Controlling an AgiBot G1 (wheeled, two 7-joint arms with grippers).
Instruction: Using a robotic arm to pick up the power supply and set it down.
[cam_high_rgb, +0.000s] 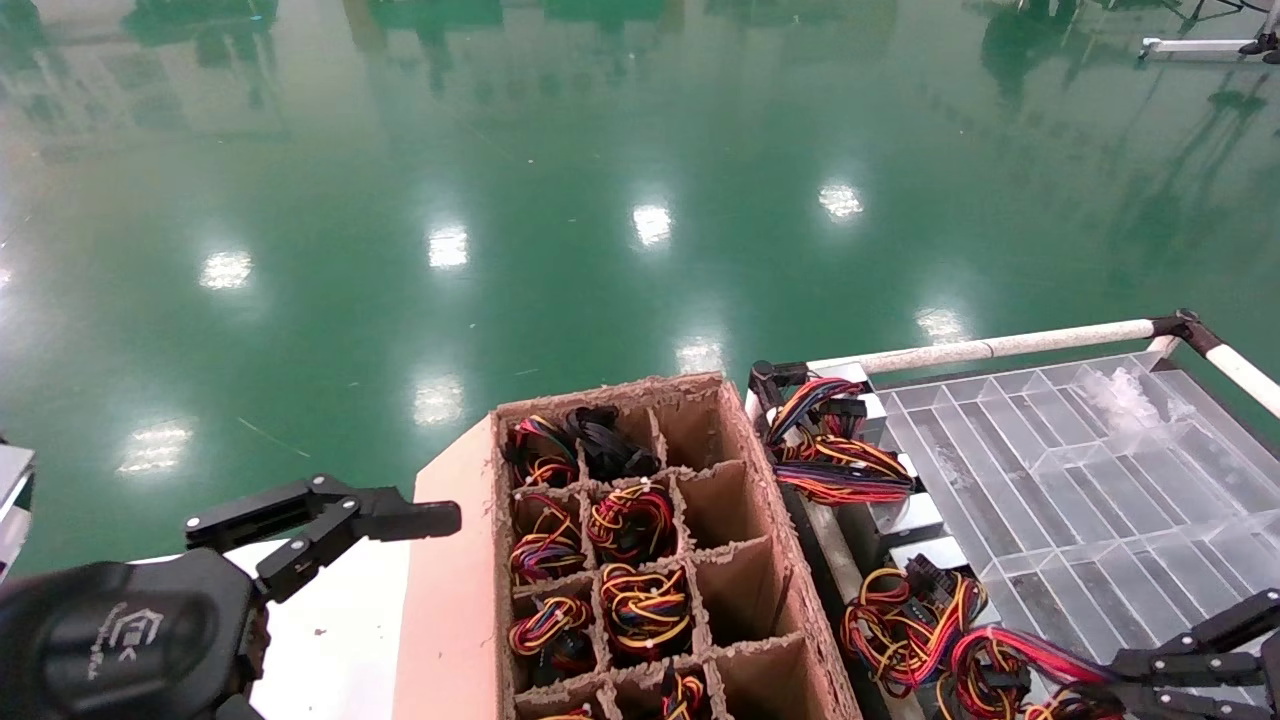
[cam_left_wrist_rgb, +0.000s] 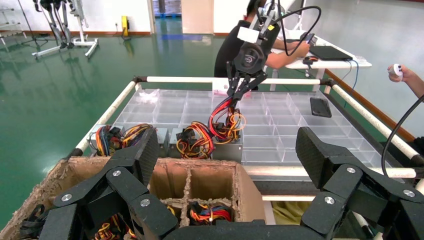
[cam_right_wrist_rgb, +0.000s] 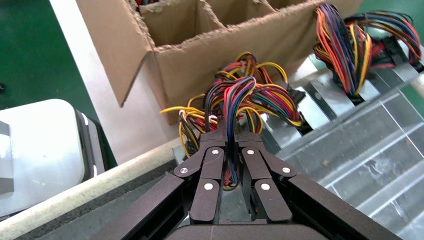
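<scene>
Your left gripper (cam_high_rgb: 330, 530) hangs beside the carton (cam_high_rgb: 455, 600), black fingers spread and holding nothing; its round housing bears an embossed logo you cannot read. The carton is rough brown corrugated board, split by dividers into square cells, several stuffed with coiled red, yellow, orange and black wires. To its right lies a clear plastic tray (cam_high_rgb: 1100, 480) of long rectangular compartments, framed by white tubing. Your right gripper (cam_right_wrist_rgb: 229, 137) sits at the tray's near edge beside the carton, fingers pressed together on the wire bundle (cam_right_wrist_rgb: 245, 100) of the power supply (cam_left_wrist_rgb: 227, 148), a silver-grey metal box resting on the tray. Three more supplies (cam_high_rgb: 840, 450) lie beyond it along the carton.
</scene>
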